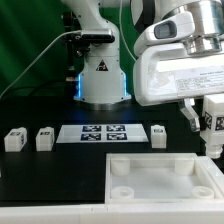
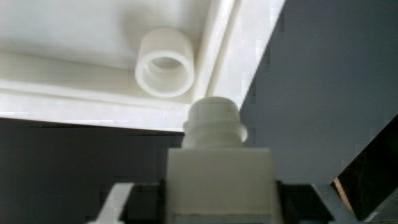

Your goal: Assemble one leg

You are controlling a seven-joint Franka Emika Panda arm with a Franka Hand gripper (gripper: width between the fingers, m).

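Note:
My gripper is shut on one leg, a small white block with a marker tag, and holds it above the near right corner of the white square top. In the wrist view the held leg fills the space between the fingers, and its round peg points toward the top. The peg is just beside the top's round corner socket and apart from it. Three more legs stand on the table.
The marker board lies between the loose legs, in front of the robot's base. A cable runs over the green backdrop at the exterior view's left. The top sits close to the table's front edge.

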